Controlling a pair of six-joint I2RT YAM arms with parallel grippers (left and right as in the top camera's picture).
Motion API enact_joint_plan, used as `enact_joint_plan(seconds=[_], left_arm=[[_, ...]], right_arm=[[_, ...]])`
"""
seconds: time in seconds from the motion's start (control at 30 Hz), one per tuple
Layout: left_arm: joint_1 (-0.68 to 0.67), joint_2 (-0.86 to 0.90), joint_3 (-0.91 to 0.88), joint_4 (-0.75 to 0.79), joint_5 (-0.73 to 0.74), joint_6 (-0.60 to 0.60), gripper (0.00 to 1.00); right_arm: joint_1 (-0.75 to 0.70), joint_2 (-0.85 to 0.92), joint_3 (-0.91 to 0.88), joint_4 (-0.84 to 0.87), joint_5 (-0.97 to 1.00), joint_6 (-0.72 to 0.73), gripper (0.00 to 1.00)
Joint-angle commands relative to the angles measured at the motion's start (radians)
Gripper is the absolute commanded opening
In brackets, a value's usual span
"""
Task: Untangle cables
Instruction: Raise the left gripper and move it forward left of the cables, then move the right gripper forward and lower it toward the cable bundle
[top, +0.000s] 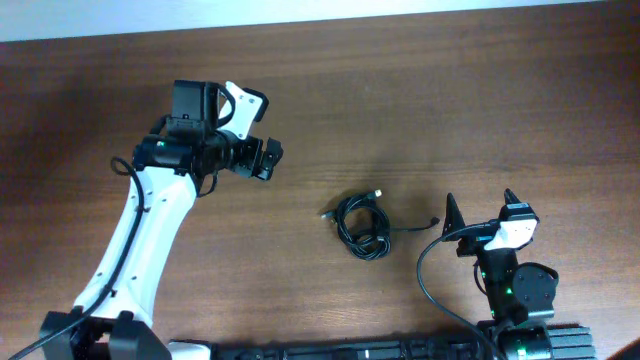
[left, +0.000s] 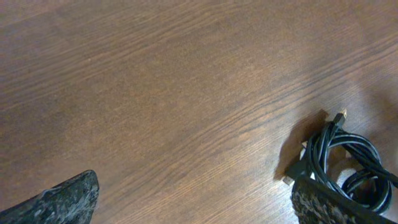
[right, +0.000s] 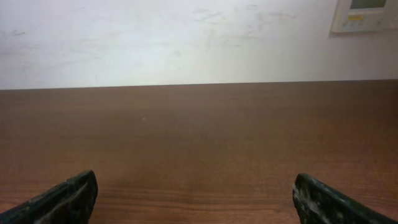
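The cables (top: 363, 225) lie as one small knotted bundle of thin black cords on the brown wooden table (top: 420, 100), right of centre, with a loose end trailing to the right. My left gripper (top: 268, 158) hovers up and to the left of the bundle, open and empty. In the left wrist view the cables (left: 348, 168) show at the lower right, partly behind one finger, and the left gripper (left: 196, 199) spans bare wood. My right gripper (top: 481, 206) stands open just right of the bundle, with the trailing end near it. The right wrist view holds no cables; the right gripper (right: 196, 193) is wide open there.
The table's far edge meets a white wall (right: 186, 37) with a small white panel (right: 367, 15) at the upper right. A thick black wire (top: 428, 285) loops off the right arm. A black base strip (top: 400, 350) runs along the near edge.
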Motion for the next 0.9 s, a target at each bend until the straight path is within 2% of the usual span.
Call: enact_joint_plan(seconds=[0.0,0.33,0.87], left_arm=[[0.000,0.005,0.019,0.003,0.017,0.016,0.99],[0.000,0.005,0.019,0.037,0.018,0.016,0.99],[0.000,0.005,0.019,-0.011,0.018,0.015,0.99]], right_arm=[[-0.006,-0.008,-0.005,-0.006,0.009,0.007,0.99],[-0.006,-0.008,-0.005,-0.006,0.010,0.007,0.99],[-0.006,-0.008,-0.005,0.019,0.002,0.008,0.99]])
